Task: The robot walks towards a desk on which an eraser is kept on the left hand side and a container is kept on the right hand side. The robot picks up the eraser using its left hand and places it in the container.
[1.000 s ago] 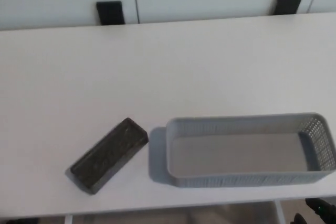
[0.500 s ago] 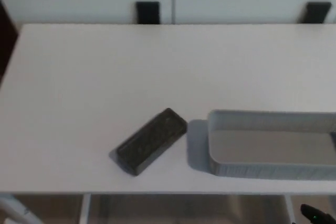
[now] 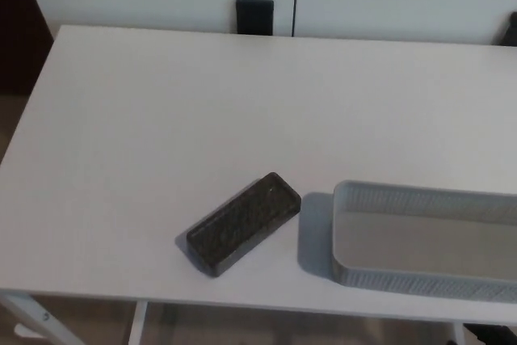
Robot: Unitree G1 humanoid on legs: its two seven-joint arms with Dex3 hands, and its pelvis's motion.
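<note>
The dark eraser point(image 3: 244, 222) lies at a slant on the white tabletop point(image 3: 202, 111) near its front edge, just left of the grey mesh container point(image 3: 420, 240), apart from it. Only the tip of the right robot hand shows, at the bottom-right corner, so their state cannot be told.

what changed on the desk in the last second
Only the camera moved: the whole view shifted, bringing the desk's left edge into view and cutting off the container's right end. The eraser lies untouched beside the container, same angle. No hand has reached in.
</note>
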